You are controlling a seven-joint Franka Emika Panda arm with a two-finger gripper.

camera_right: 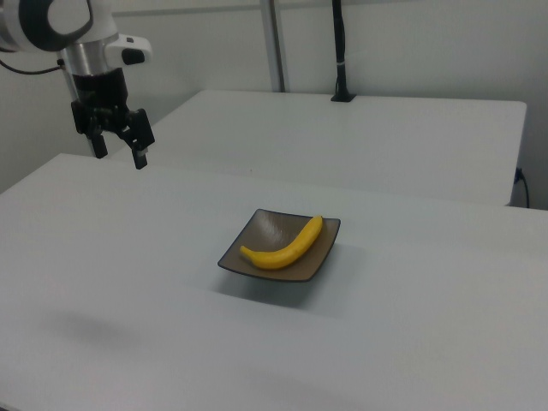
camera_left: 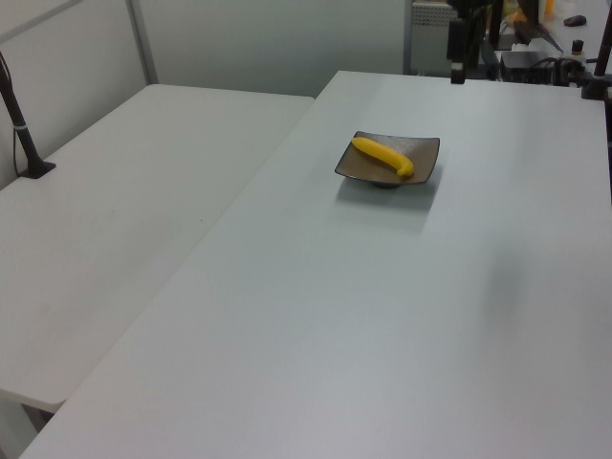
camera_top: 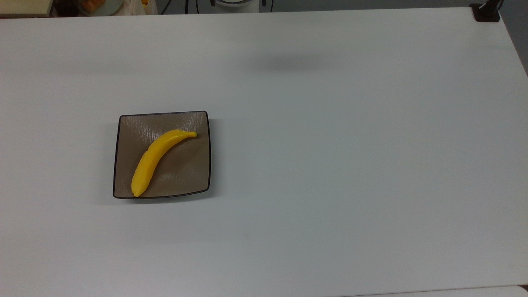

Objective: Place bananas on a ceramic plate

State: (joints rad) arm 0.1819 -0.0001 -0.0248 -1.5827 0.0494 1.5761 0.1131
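Note:
A bright yellow banana (camera_top: 154, 159) lies diagonally across the square brown ceramic plate (camera_top: 185, 165), stem tip toward the top view's upper right. Banana (camera_right: 287, 247) and plate (camera_right: 270, 224) sit mid-table in the right view, and the same banana (camera_left: 382, 155) and plate (camera_left: 426, 151) appear in the left view. My gripper (camera_right: 122, 158) hangs high above the table at the right view's upper left, well away from the plate. It is open, fingers pointing down, with nothing between them. In the left view the gripper (camera_left: 457, 75) is a dark shape over the table's far edge.
A second white table (camera_right: 360, 137) adjoins this one. A black clamped post (camera_right: 340, 51) stands on it, and another clamp (camera_top: 486, 10) sits at the top view's upper right corner. Clutter (camera_top: 99, 5) lines the far edge. A faint shadow (camera_top: 288, 62) falls on the table.

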